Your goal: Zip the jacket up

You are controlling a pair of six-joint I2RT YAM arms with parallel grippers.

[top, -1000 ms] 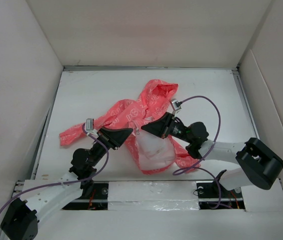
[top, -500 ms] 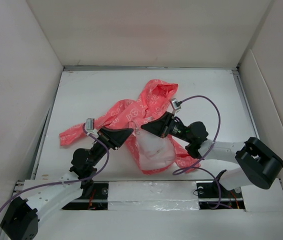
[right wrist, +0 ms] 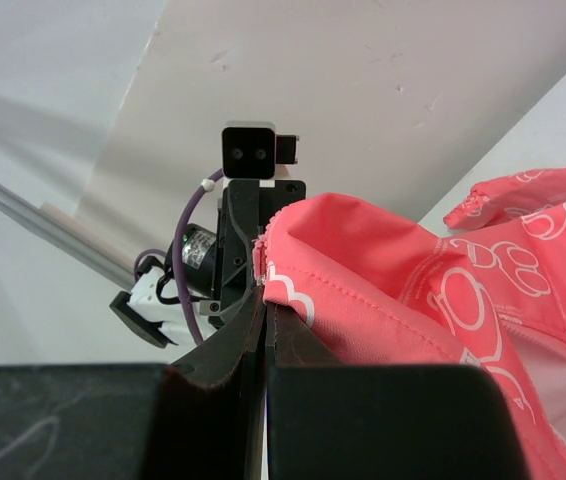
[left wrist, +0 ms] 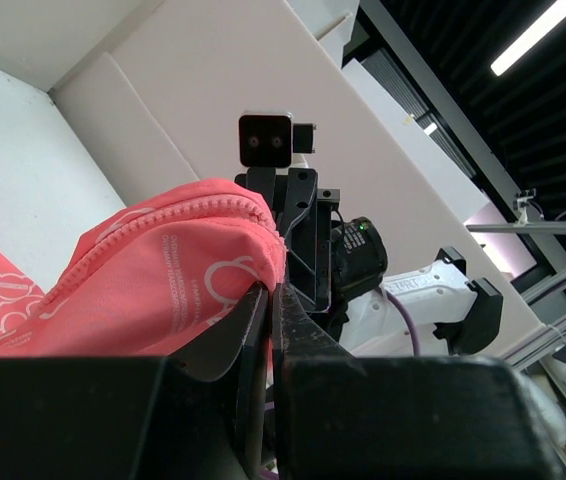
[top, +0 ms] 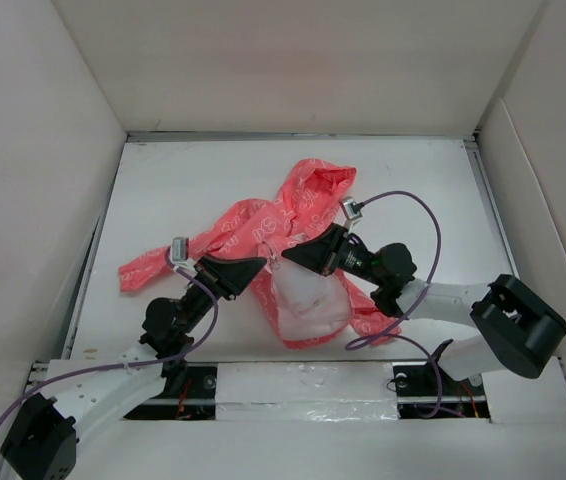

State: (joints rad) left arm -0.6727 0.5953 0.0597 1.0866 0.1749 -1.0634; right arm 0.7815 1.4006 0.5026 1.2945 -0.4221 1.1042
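Honestly, barely anything moved here. The right arm's big dark elbow block [top: 519, 326] has crept a hair to the left and up compared with a second ago, and that shift was already done by the half-second mark. The right gripper [top: 285, 256], pinched on the jacket [top: 308, 190], seems to have stayed put. The left arm's dark joint [top: 35, 440] in the bottom corner looks to have shuffled slightly too.
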